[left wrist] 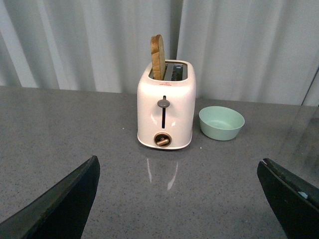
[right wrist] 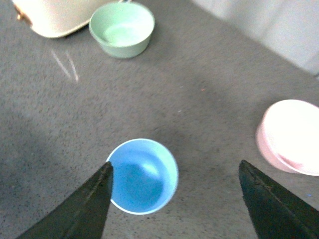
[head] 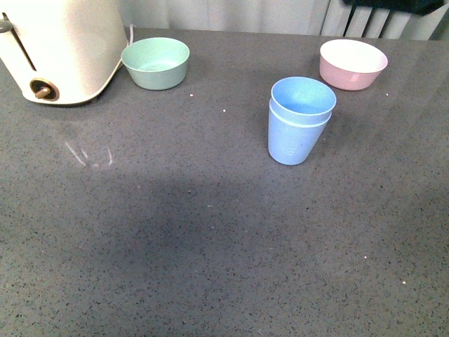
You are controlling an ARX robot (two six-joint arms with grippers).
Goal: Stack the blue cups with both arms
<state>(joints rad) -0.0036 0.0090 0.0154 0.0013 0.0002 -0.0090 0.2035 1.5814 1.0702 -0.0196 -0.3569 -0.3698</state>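
Observation:
Two light blue cups [head: 299, 121] stand nested one inside the other, upright, on the grey counter right of centre in the front view. Only a dark part of my right arm shows in the front view, at the top right edge. From the right wrist view I look down into the top blue cup [right wrist: 143, 176]; my right gripper [right wrist: 174, 196] hovers above it, open, with one finger [right wrist: 82, 209] over the cup's rim and the other well off to the side. My left gripper [left wrist: 179, 199] is open over bare counter, facing the toaster, with no cup in its view.
A cream toaster [head: 59, 49] holding a slice of bread [left wrist: 158, 57] stands at the back left. Next to it sits a mint green bowl [head: 156, 63]. A pink bowl [head: 353, 64] sits at the back right, close behind the cups. Pale curtains hang behind the counter.

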